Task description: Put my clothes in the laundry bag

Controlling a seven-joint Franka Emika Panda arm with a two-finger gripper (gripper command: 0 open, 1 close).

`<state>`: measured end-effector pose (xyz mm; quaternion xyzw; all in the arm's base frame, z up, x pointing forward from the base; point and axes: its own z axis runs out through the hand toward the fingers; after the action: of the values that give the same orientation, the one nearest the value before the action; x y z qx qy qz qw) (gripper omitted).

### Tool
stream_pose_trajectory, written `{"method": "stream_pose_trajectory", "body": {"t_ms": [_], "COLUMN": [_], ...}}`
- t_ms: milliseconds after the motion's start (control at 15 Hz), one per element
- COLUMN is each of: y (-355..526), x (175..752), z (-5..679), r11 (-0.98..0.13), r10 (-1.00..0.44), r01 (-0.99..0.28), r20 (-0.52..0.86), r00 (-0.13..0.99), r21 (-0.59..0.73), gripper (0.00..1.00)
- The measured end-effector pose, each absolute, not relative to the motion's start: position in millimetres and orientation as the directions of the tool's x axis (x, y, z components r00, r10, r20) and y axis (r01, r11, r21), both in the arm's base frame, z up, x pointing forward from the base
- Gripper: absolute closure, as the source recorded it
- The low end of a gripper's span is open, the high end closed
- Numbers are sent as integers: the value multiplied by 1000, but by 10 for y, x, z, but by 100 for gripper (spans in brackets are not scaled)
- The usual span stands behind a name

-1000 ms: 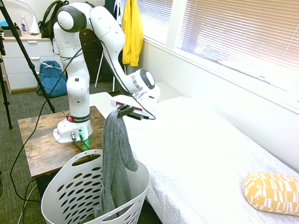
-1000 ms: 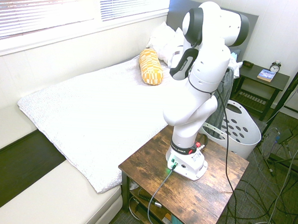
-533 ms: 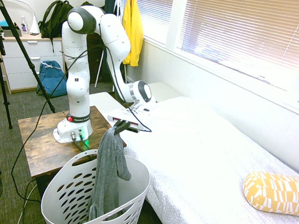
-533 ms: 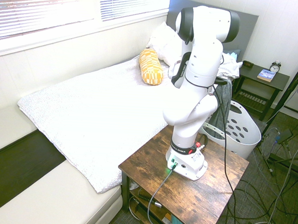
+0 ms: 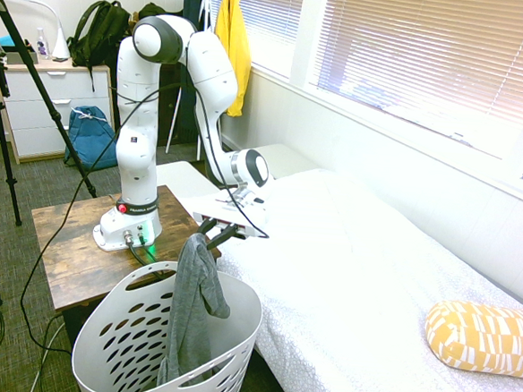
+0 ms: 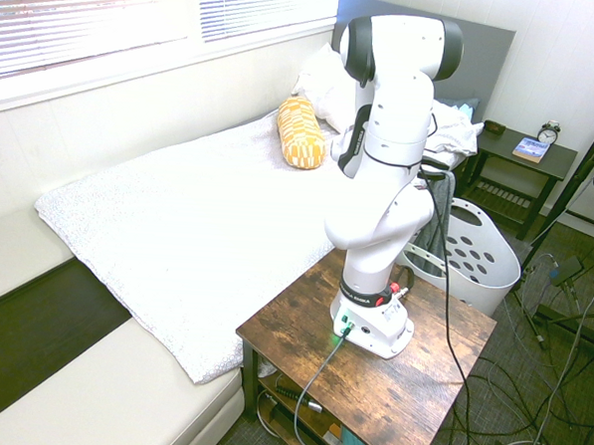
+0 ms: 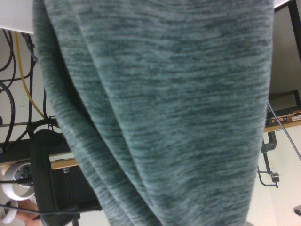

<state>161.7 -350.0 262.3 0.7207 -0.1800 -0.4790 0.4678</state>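
Observation:
The clothes, a dark grey garment (image 5: 191, 308), hang straight down into the laundry bag, a white basket with oval holes (image 5: 116, 347), which stands on the floor between the wooden table and the bed. My gripper (image 5: 212, 237) is just above the basket's rim, at the garment's top. Its two dark fingers stand apart, and the cloth's top edge still rests against one of them. In the second exterior view the arm hides most of the garment (image 6: 435, 218), and the basket (image 6: 479, 257) shows behind the arm. Grey fabric (image 7: 164, 113) fills the wrist view.
The arm's base sits on a wooden side table (image 5: 69, 254). A white bed (image 5: 355, 274) with a yellow pillow (image 5: 485, 337) lies right of the basket. A yellow garment (image 5: 232, 41), a blue bag (image 5: 91, 135) and a dresser (image 5: 43, 109) stand at the back.
The gripper has come down towards the basket with the garment, so more of the cloth is inside. Its fingers, shut before, have parted.

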Motion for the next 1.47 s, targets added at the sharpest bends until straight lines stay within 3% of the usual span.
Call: {"method": "stream_pose_trajectory", "body": {"t_ms": [200, 467, 933, 1200, 1467], "y": [-3621, -3844, -3789, -3409, -2102], "x": [1722, 2007, 2370, 3343, 4598], "z": [2393, 2302, 2282, 2972, 3847], "r11": [-519, -504, -358, -350, -467], "r10": [-678, -694, -748, -781, -790], "r01": [5, -238, -587, -779, -846], "r20": [-416, -225, 153, 297, 306], "r00": [607, 683, 646, 549, 530], "r21": [855, 831, 727, 520, 258], "gripper": [0, 0, 0, 0, 0]}}
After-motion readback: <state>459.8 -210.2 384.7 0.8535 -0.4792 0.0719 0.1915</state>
